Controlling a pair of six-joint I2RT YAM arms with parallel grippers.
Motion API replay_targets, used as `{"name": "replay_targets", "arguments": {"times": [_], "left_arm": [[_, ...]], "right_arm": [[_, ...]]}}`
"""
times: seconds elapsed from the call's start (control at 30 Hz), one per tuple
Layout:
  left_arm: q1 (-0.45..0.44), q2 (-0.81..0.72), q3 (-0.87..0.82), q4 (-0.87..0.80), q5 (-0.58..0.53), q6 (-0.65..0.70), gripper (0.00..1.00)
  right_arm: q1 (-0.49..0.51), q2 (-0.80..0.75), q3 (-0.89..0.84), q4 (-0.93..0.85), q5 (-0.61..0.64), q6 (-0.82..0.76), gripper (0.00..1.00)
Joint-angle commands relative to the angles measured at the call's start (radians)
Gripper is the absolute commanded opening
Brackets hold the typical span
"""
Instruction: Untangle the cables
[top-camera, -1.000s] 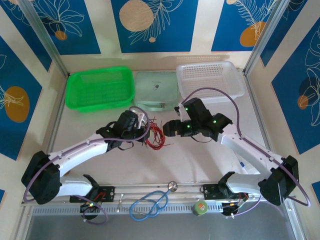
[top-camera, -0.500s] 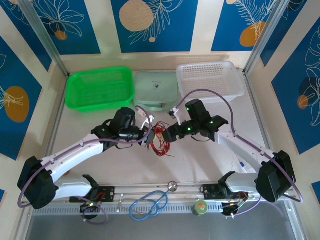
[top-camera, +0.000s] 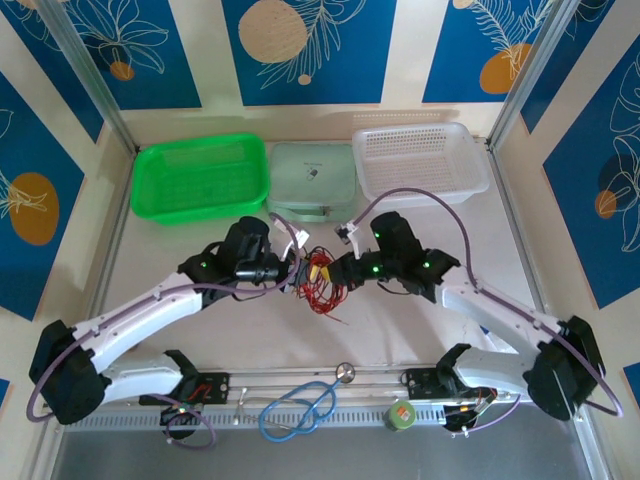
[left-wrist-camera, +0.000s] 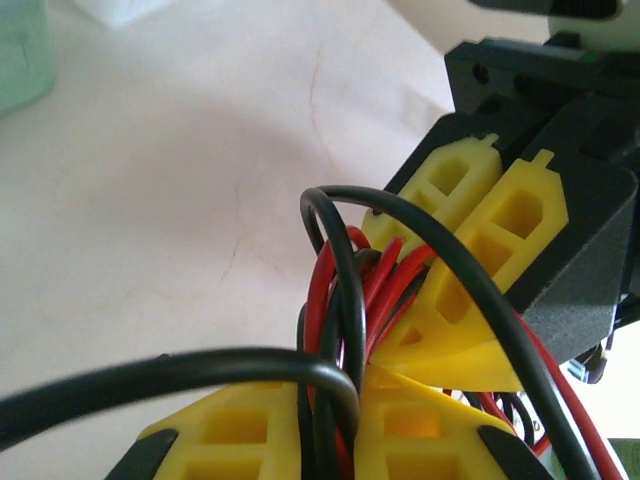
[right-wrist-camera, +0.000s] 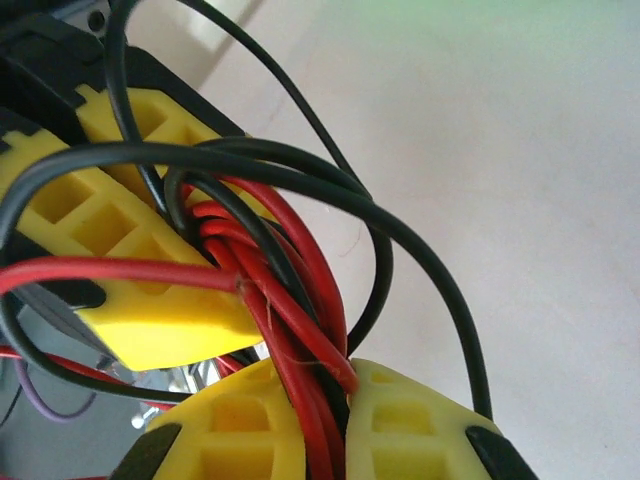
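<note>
One tangle of thin red and black cables (top-camera: 322, 283), its strands too entwined to count, lies mid-table between two grippers that meet tip to tip. The left gripper (top-camera: 299, 264) and the right gripper (top-camera: 336, 268) are each clamped on the wires, which are pinched between their yellow pads (right-wrist-camera: 400, 430). The bundle's long axis runs from the fingertips toward the near edge. At the far side stand one green mesh plastic basket (top-camera: 200, 178), one pale green lidded box (top-camera: 312, 180) with a lid mark too small to read, and one white mesh basket (top-camera: 420, 160).
</note>
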Motion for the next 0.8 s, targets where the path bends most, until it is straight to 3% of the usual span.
{"name": "replay_targets", "arguments": {"times": [0.0, 0.17, 0.37, 0.47, 0.6, 0.77], "left_arm": [[0.042, -0.059, -0.022, -0.08, -0.332, -0.067, 0.02], [0.052, -0.11, -0.073, -0.08, -0.486, -0.157, 0.08], [0.074, -0.111, -0.09, -0.139, -0.616, -0.283, 0.57], [0.083, -0.111, -0.085, -0.166, -0.64, -0.305, 0.71], [0.088, -0.122, -0.068, -0.122, -0.539, -0.239, 0.77], [0.088, -0.069, 0.018, -0.058, -0.145, -0.062, 0.79]], "right_arm": [[-0.016, -0.1, -0.046, -0.069, 0.1, 0.137, 0.0], [-0.018, -0.122, -0.073, -0.134, 0.19, 0.264, 0.0], [-0.011, -0.098, -0.083, -0.201, 0.301, 0.449, 0.0], [0.001, -0.085, -0.086, -0.193, 0.315, 0.433, 0.0], [0.026, -0.082, -0.068, -0.172, 0.279, 0.25, 0.0], [0.024, -0.087, -0.006, -0.217, 0.187, -0.022, 0.0]]}}
